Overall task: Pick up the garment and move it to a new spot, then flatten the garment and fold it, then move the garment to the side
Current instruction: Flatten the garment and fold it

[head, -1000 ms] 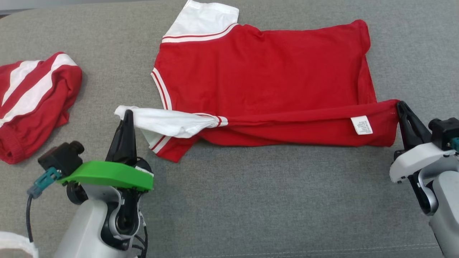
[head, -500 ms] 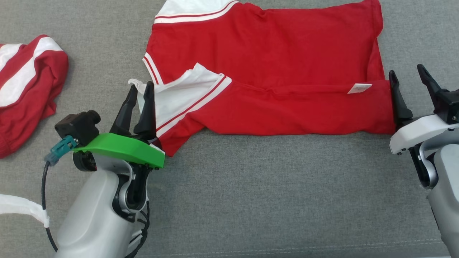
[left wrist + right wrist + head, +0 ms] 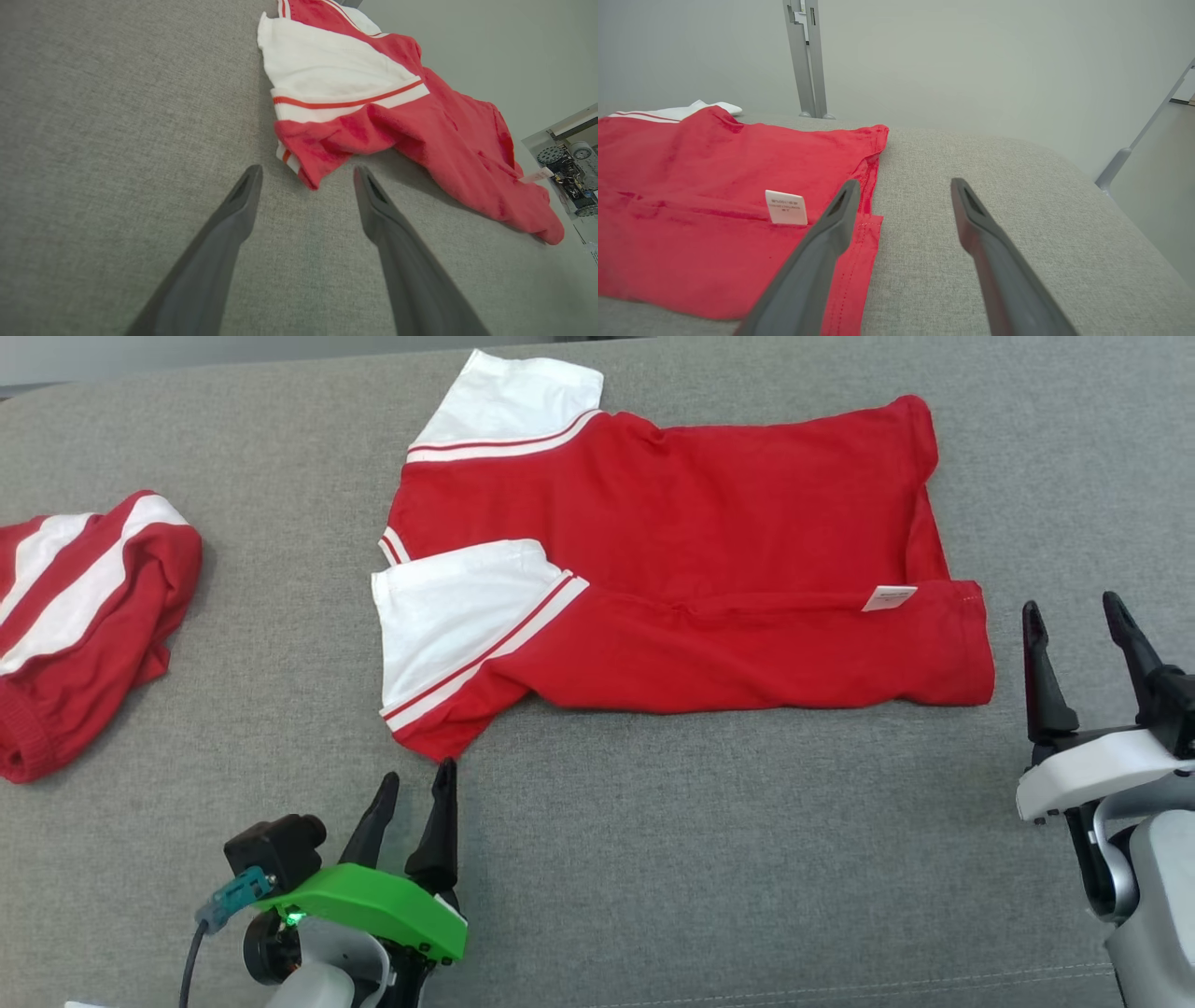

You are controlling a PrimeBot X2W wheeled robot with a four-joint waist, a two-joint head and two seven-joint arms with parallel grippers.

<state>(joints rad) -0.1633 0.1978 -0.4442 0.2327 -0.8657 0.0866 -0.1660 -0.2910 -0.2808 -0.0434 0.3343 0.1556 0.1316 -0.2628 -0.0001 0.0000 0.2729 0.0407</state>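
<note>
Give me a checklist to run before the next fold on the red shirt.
1. left gripper open, holding nothing: ok.
2. right gripper open, holding nothing: ok.
3. red shirt has its near edge folded over, label showing: ok.
4. near sleeve lying flat: not ok, the corner below it is rumpled.
5. Far edge folded in: not ok, not yet done.
6. other garment apart from the shirt: ok.

The left gripper (image 3: 417,777) sat at the lower left of the head view, fingers parted, empty and pointing up. The right gripper (image 3: 1071,609) stood at the right edge, fingers spread wide, holding nothing.
</note>
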